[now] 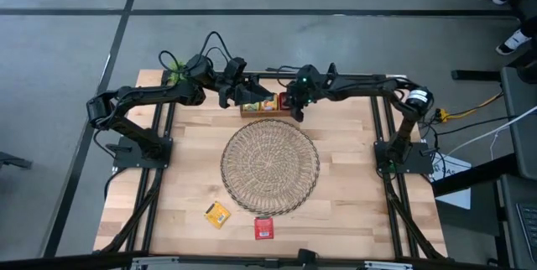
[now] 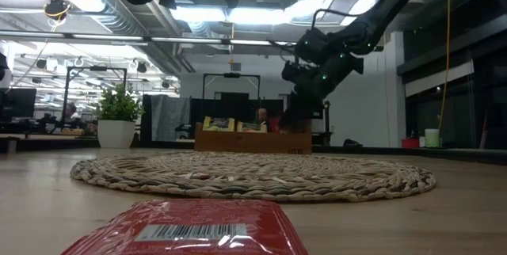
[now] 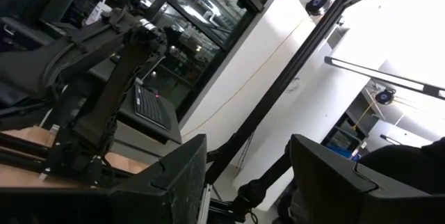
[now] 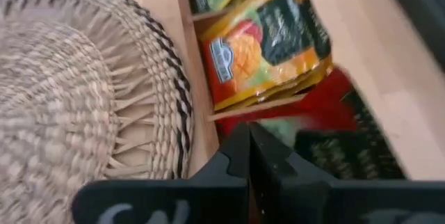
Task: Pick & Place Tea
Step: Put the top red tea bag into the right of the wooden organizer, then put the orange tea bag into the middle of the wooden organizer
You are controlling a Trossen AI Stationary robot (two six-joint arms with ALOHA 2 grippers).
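Fingers: right gripper (image 4: 249, 156) pressed together at the red end compartment of the box, whether pinching a sachet not clear; left gripper (image 3: 247, 175) half open, holding nothing, raised above the box's other end.
Table (image 1: 352, 211): pale wood, both arms reaching to its far edge.
Wicker mat (image 1: 270, 168): round, mid-table, bare; no tea on it.
Wooden box (image 2: 252, 141): just beyond the mat's far rim, compartments packed with upright tea sachets (image 4: 268, 40), orange and yellow visible, red ones at the right gripper's end.
Loose sachets: a yellow sachet (image 1: 217, 214) and a red sachet (image 1: 263, 228) flat on the table near the front edge, apart from the mat.
Progress: judged early; two sachets out, most tea in the box.
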